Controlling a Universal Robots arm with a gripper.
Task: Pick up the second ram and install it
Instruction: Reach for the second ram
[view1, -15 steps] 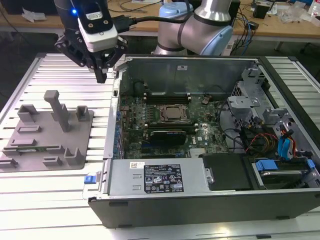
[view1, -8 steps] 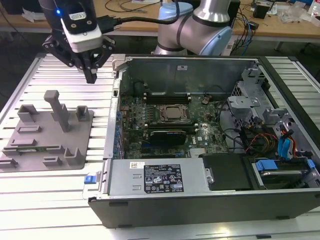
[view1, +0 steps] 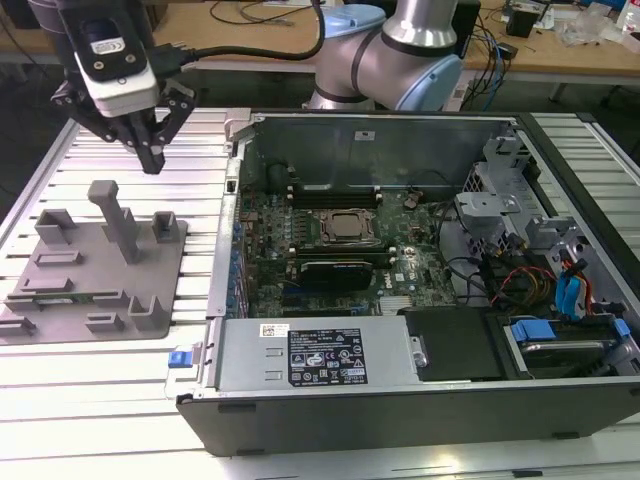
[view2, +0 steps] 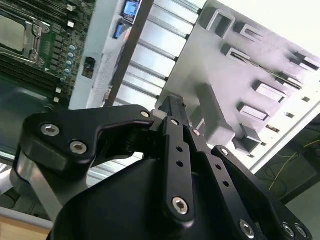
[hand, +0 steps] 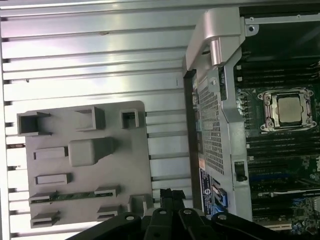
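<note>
The second ram (view1: 75, 296) is a thin green stick lying flat between low grey blocks at the front of the grey fixture plate (view1: 150, 330). In the first wrist view the ram (hand: 70, 196) is a green strip near the plate's edge, and in the second wrist view the ram (view2: 280, 75) is a thin line. My gripper (view1: 152, 163) hangs above the slatted table behind the plate, well apart from the ram. Its black fingers meet at the tip with nothing between them, as seen on the gripper (view2: 171, 106) and again on the gripper (hand: 171, 194).
A tall grey post (view1: 118, 215) and several blocks rise from the fixture plate. On the exterior view's right stands an open computer case (view1: 400, 130) with the motherboard, CPU socket (view1: 347, 226), a black card (view1: 335, 270) and a power supply (view1: 320, 355). Cables fill the case's right side.
</note>
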